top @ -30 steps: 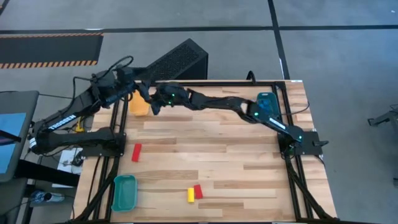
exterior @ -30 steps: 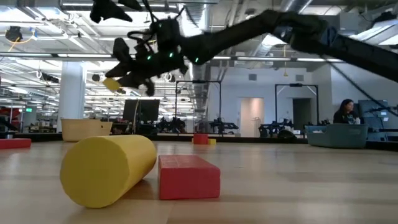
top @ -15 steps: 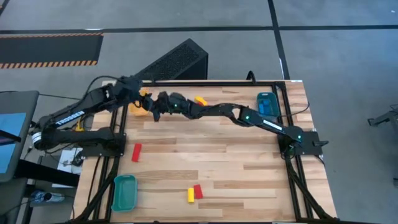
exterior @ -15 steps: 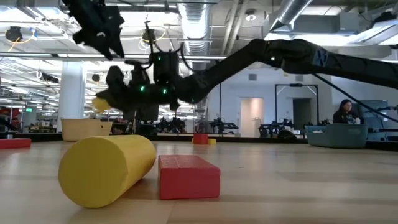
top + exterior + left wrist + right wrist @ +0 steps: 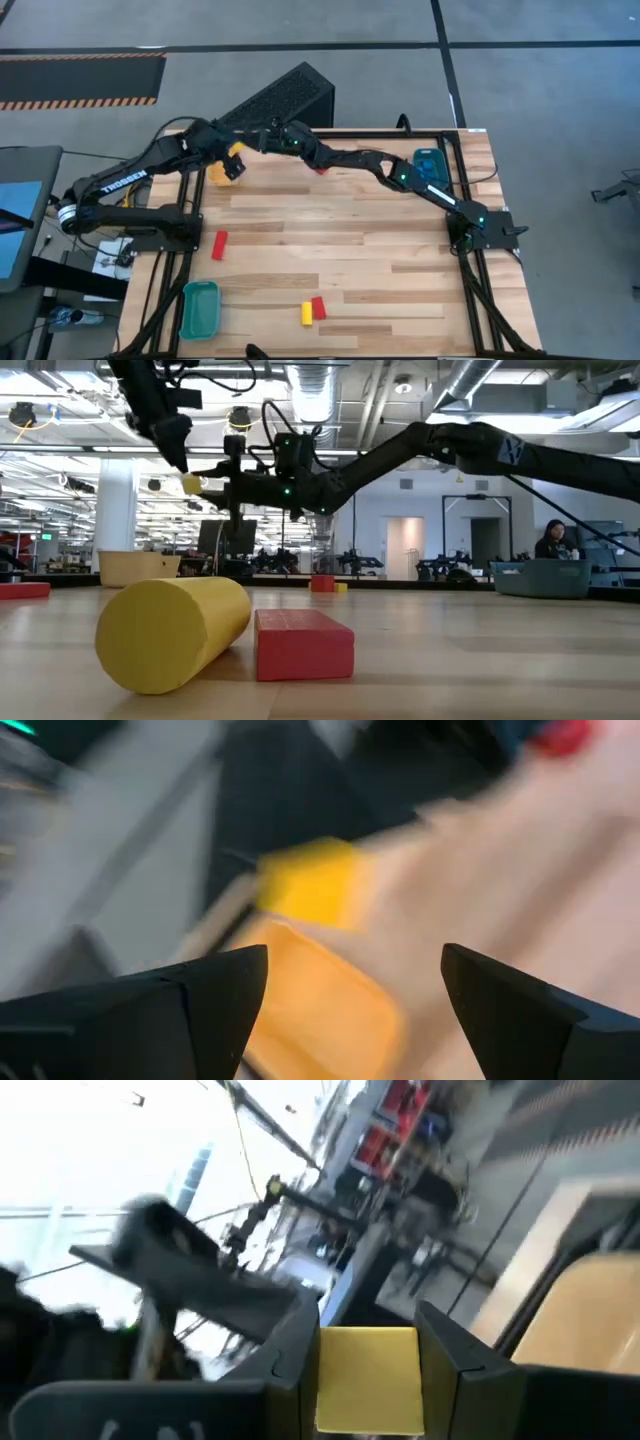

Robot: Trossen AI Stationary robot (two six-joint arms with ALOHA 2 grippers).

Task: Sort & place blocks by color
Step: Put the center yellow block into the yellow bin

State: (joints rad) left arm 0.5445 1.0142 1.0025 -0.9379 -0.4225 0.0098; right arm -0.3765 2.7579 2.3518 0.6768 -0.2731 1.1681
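My right gripper (image 5: 368, 1342) reaches across the far side to the table's far left corner (image 5: 246, 146) and is shut on a small yellow block (image 5: 368, 1376), held in the air (image 5: 191, 484) over the yellow tray (image 5: 219, 176). My left gripper (image 5: 355, 982) is open and hovers just beside that block (image 5: 310, 880), above the same tray (image 5: 315, 1010). On the table lie a red bar (image 5: 219, 244), a yellow cylinder (image 5: 307, 314) beside a red block (image 5: 318, 306), and a red block (image 5: 320, 169) half hidden under the right arm. My right gripper pinches the yellow block between its two fingers, one on each opposite side face (image 5: 325, 1370). The fingers (image 5: 218, 480) come level from the table's right. The block is lifted clear, well above the tray.
A teal tray (image 5: 199, 307) sits at the near left corner and a blue-teal tray (image 5: 430, 166) at the far right. The two arms are close together over the far left corner. The middle of the wooden table (image 5: 350, 250) has free room.
My right gripper, still shut on the yellow block, dipped over the yellow tray and then rose again, shifting toward the far edge. My left arm came down and toward the right gripper, ending beside the block above the tray.
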